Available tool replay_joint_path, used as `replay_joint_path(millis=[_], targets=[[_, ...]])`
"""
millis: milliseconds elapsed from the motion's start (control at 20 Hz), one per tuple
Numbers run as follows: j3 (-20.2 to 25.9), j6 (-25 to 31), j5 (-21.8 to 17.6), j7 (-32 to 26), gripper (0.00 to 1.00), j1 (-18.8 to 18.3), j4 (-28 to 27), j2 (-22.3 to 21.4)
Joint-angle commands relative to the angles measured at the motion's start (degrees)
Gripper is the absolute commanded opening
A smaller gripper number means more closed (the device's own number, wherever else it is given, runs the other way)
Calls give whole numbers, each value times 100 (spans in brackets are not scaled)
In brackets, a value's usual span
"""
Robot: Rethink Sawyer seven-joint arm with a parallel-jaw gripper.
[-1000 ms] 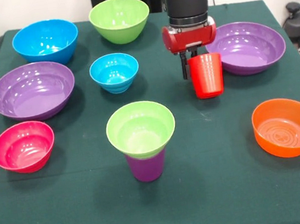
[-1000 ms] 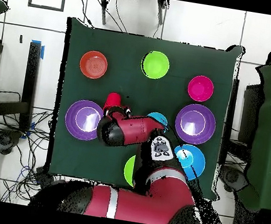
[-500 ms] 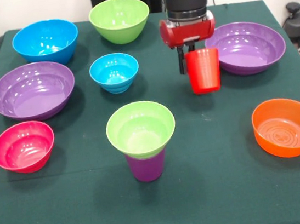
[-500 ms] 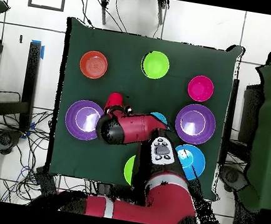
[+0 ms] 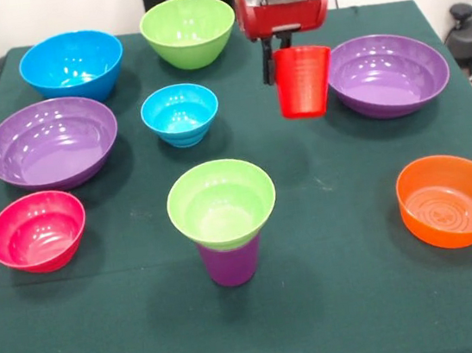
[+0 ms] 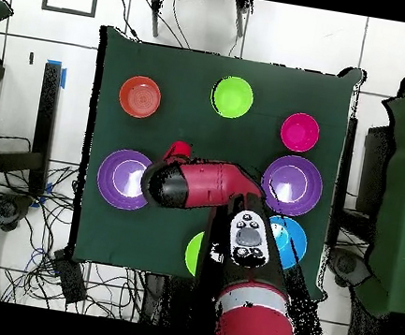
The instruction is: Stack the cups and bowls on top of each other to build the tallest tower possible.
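End effector (image 5: 280, 51) clamped on red cup (image 5: 303, 81), held upright clear of green tabletop (image 5: 348, 301), beside a wide purple bowl (image 5: 389, 74). Small lime bowl (image 5: 221, 203) seated atop purple cup (image 5: 231, 262), near centre.

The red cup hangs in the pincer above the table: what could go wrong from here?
1. The pincer seems to grip the red cup only at its rim, so it could slip or tilt.
2. The small green bowl sits on the narrower purple cup; a hard or off-centre placement could topple both.
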Motion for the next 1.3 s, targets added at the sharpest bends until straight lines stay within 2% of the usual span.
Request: replay_joint_path(millis=[50,300,600,900,1300], targets=[[482,768,24,-164,0,-75,-397,203],[534,1177,38,-310,0,-154,-658,664],[660,1684,158,-454,0,-290,-952,990],[708,1881,71,-477,0,-365,-1059,1080],[868,2595,173,-627,0,-465,-1173,1082]])
